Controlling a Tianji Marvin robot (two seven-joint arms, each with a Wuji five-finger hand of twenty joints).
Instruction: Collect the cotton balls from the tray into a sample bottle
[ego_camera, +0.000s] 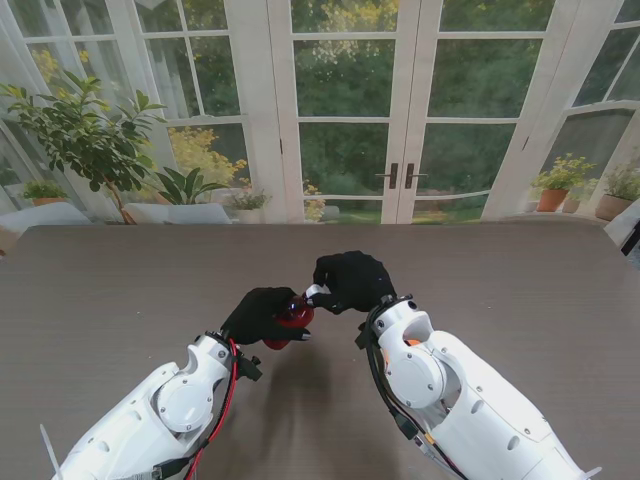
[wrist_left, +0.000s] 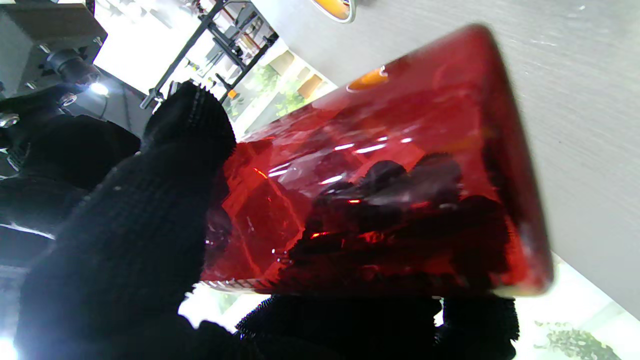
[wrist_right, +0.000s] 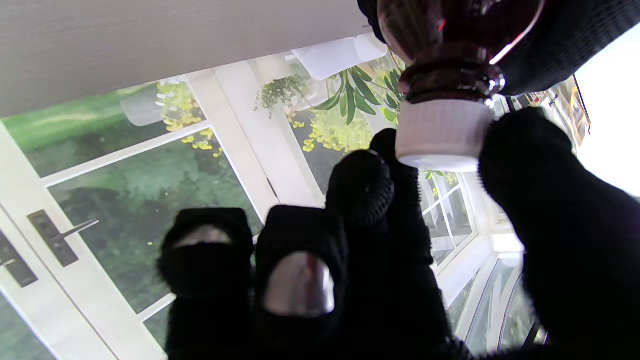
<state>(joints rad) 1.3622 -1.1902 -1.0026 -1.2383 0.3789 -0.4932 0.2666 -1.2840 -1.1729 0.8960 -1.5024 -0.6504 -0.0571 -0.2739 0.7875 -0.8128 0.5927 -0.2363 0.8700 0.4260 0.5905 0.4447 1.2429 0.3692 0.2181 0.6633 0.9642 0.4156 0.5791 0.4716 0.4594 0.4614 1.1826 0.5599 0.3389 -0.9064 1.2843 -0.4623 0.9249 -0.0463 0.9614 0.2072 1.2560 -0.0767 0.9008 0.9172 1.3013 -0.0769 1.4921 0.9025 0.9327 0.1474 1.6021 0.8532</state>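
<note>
Two white arm shells rise from the near corners of the stand view and meet above the middle of the grey wood-grain worktop (ego_camera: 110, 300), where the task's thing is held clear of the surface: a translucent red, flat-sided plastic sample bottle (ego_camera: 293, 318) with a ribbed white screw cap (wrist_right: 442, 136).

Wrapped round the bottle's body is the left hand (ego_camera: 262, 315), in a black knitted glove; in its wrist view the gloved fingers (wrist_left: 125, 235) press against one smooth red wall, and more of them show darkly through the plastic on the far side, so this hand is clamped on the bottle. It lies tilted, neck toward the other hand, which I judge is to offer the cap for twisting while the body is kept from turning.

Black-gloved too, the right hand (ego_camera: 350, 280) has its thumb and two fingertips (wrist_right: 360, 185) closed against the cap's ribbed skirt, with the remaining fingers curled aside; the ribs give the knit something to bite on. My reading is that the cap is being unscrewed or tightened, and which one I cannot tell.

Whether any cotton balls lie inside the bottle is unclear through the dark glossy red plastic. Neither tray nor cotton balls appear in any view.
</note>
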